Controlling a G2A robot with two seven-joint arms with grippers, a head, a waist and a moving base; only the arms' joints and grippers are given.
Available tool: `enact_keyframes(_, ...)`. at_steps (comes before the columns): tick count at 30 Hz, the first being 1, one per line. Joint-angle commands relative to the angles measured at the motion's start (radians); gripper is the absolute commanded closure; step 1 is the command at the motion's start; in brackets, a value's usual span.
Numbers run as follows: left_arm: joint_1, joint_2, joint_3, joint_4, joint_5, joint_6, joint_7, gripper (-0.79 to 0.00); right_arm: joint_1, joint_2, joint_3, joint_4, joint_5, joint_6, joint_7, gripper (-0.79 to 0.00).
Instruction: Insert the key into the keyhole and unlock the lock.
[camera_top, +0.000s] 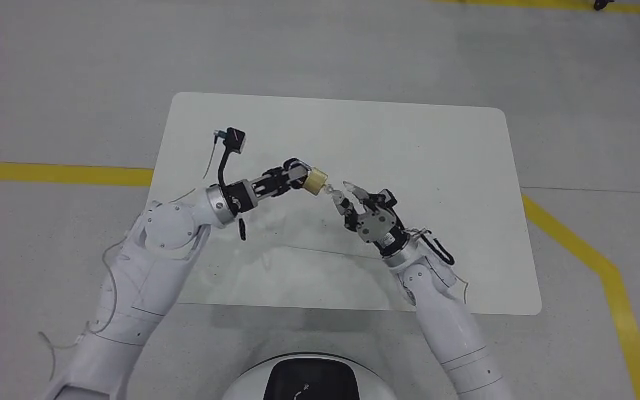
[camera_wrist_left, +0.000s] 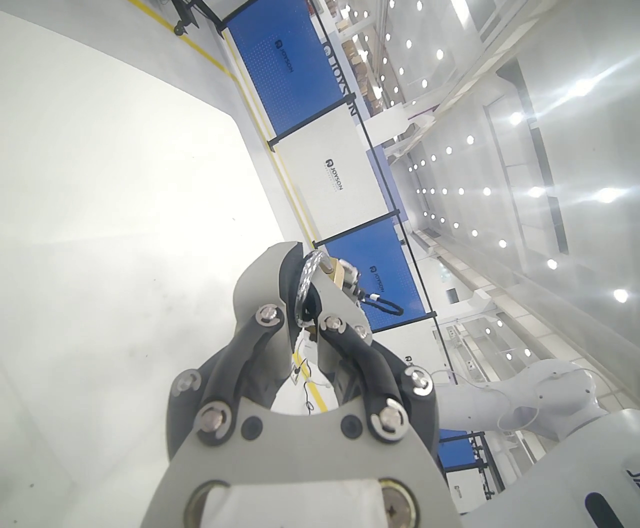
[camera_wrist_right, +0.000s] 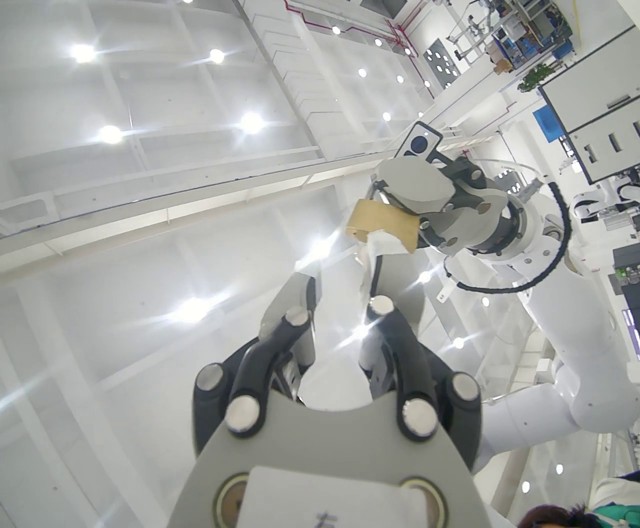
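A brass padlock (camera_top: 316, 181) hangs in the air over the middle of the white table (camera_top: 430, 140). My left gripper (camera_top: 298, 177) is shut on it, and the left wrist view shows its fingers clamped around the silver shackle (camera_wrist_left: 306, 287), with the brass body (camera_wrist_left: 336, 273) just beyond. In the right wrist view a key with a white-taped head (camera_wrist_right: 377, 247) sticks out of the padlock (camera_wrist_right: 382, 225). My right gripper (camera_wrist_right: 340, 295) is open just short of the key, one fingertip (camera_wrist_right: 381, 302) close beside the taped head. From above, the right gripper (camera_top: 345, 196) sits just right of the padlock.
Both arms meet above the table's centre, well off its surface. Bare tabletop (camera_wrist_left: 100, 200) lies all around them. Yellow floor lines (camera_top: 70, 173) run past the table's left and right sides.
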Motion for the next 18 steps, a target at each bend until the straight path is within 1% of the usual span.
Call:
enact_keyframes(1, -0.001, 0.004, 0.002, -0.017, 0.036, 0.023, -0.017, 0.0, -0.023, 0.006, 0.035, -0.032, -0.034, -0.039, 0.008, -0.785)
enact_keyframes(4, -0.002, 0.009, 0.006, -0.027, 0.087, 0.068, -0.051, 0.0, -0.028, 0.008, 0.043, -0.039, -0.043, -0.048, 0.008, -0.785)
enact_keyframes(8, -0.017, 0.011, 0.034, -0.009, 0.14, 0.112, -0.087, 0.0, -0.028, 0.008, 0.043, -0.039, -0.043, -0.048, 0.008, -0.785)
enact_keyframes(11, -0.042, 0.005, 0.078, 0.03, 0.167, 0.121, -0.087, 0.0, -0.028, 0.008, 0.043, -0.039, -0.043, -0.048, 0.008, -0.785)
enact_keyframes(14, -0.091, -0.006, 0.146, 0.101, 0.233, 0.128, -0.073, 0.0, -0.028, 0.008, 0.043, -0.039, -0.043, -0.048, 0.008, -0.785)
enact_keyframes(18, -0.157, -0.026, 0.238, 0.196, 0.35, 0.161, -0.026, 0.0, -0.028, 0.008, 0.043, -0.039, -0.043, -0.048, 0.008, -0.785)
